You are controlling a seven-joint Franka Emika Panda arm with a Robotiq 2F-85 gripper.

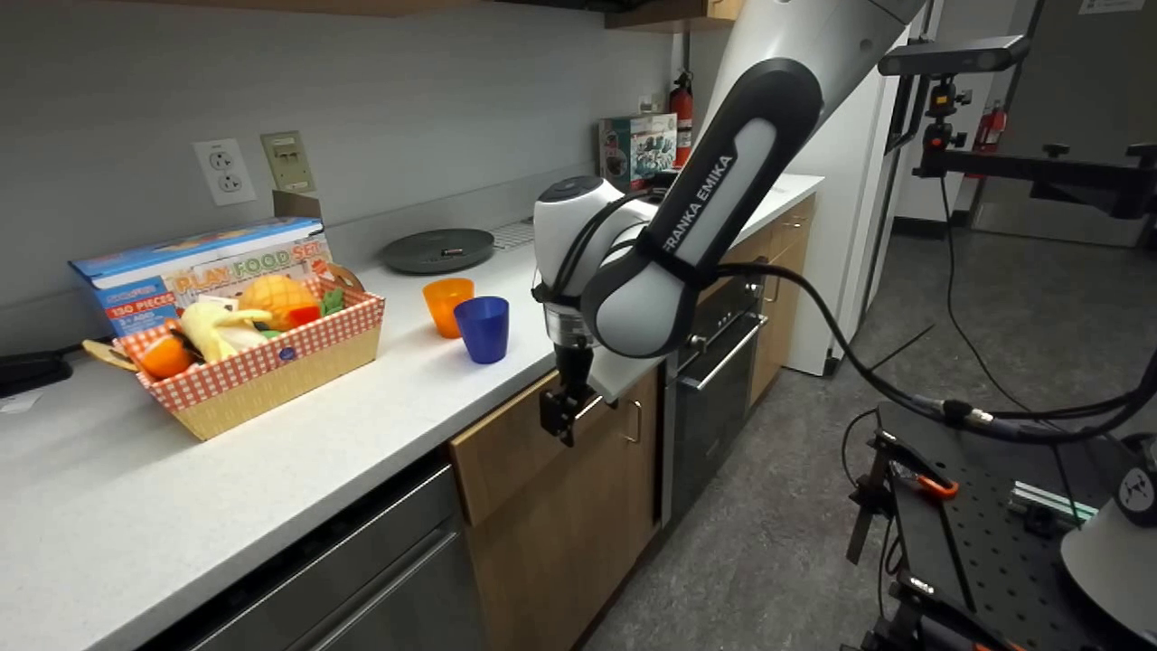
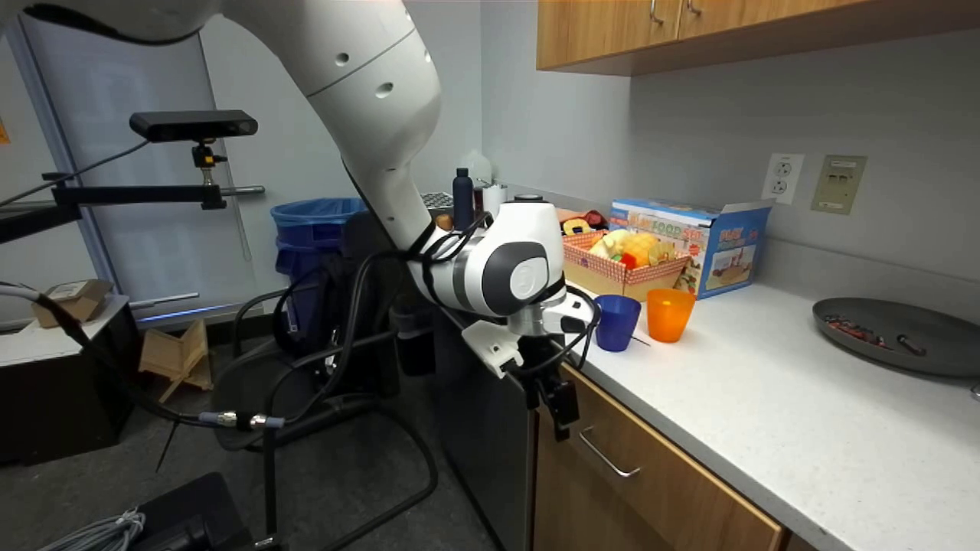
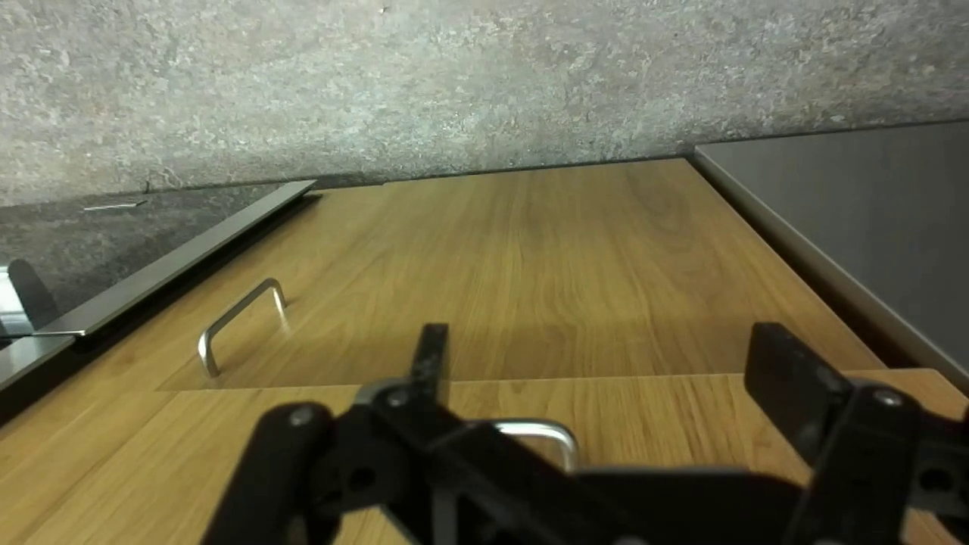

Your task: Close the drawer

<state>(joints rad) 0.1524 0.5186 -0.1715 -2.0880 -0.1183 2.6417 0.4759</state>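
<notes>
The drawer (image 1: 502, 452) has a light-brown wood front just under the counter, and it also shows in an exterior view (image 2: 681, 478) and in the wrist view (image 3: 651, 416). Its front stands a little out from the door below; its inner walls are out of view. Its metal handle (image 2: 609, 455) is partly hidden by a finger in the wrist view (image 3: 541, 430). My gripper (image 1: 578, 420) hangs before the drawer front, fingers pointing down, and shows in an exterior view (image 2: 550, 413). In the wrist view the gripper (image 3: 602, 341) is open, with nothing between its fingers. I cannot tell whether it touches the front.
A blue cup (image 1: 484, 330) and an orange cup (image 1: 446, 303) stand on the counter (image 1: 362, 434) near its edge. A basket of play food (image 1: 271, 389) stands behind them. A grey metal front (image 1: 398, 570) and an oven (image 1: 719, 380) flank the wood cabinet. A cable (image 1: 841, 334) hangs from the arm.
</notes>
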